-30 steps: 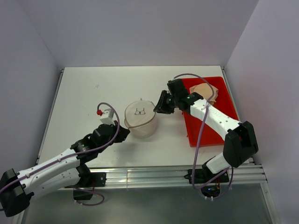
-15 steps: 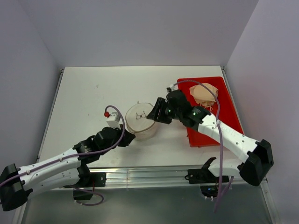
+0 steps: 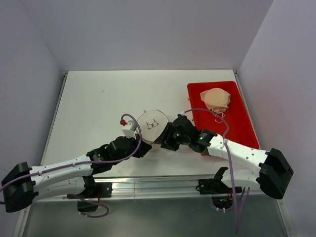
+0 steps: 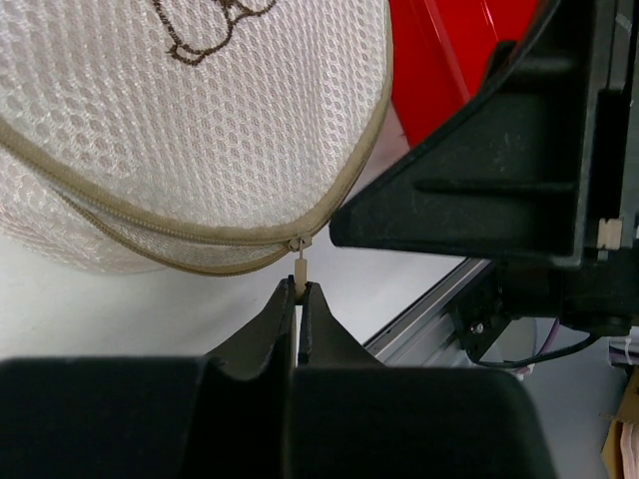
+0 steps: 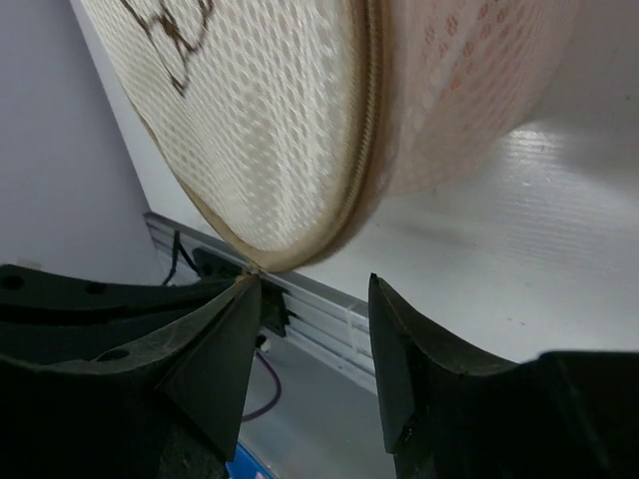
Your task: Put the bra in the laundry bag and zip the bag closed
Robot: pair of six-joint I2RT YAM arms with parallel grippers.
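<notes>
The laundry bag (image 3: 151, 124) is a white round mesh drum with a small black spectacles mark, tipped up on the table's middle. Pale pink fabric of the bra (image 5: 469, 100) shows through its mesh side wall. My left gripper (image 3: 144, 146) (image 4: 301, 287) is at the bag's near rim, shut on the small zipper pull (image 4: 300, 267) that hangs from the beige zip line. My right gripper (image 3: 163, 140) (image 5: 315, 289) is open just right of it, under the bag's lower rim (image 5: 300, 249), with nothing between its fingers.
A red tray (image 3: 232, 123) lies at the right with a darker tan-peach bra (image 3: 216, 98) in its far end. The aluminium rail of the table's near edge (image 3: 163, 183) runs close behind both grippers. Both arms meet at the bag.
My right arm swung from the tray side round to the bag's near rim and its jaws opened wider. The left gripper travelled right along the rim, still shut, and the bag tipped up.
</notes>
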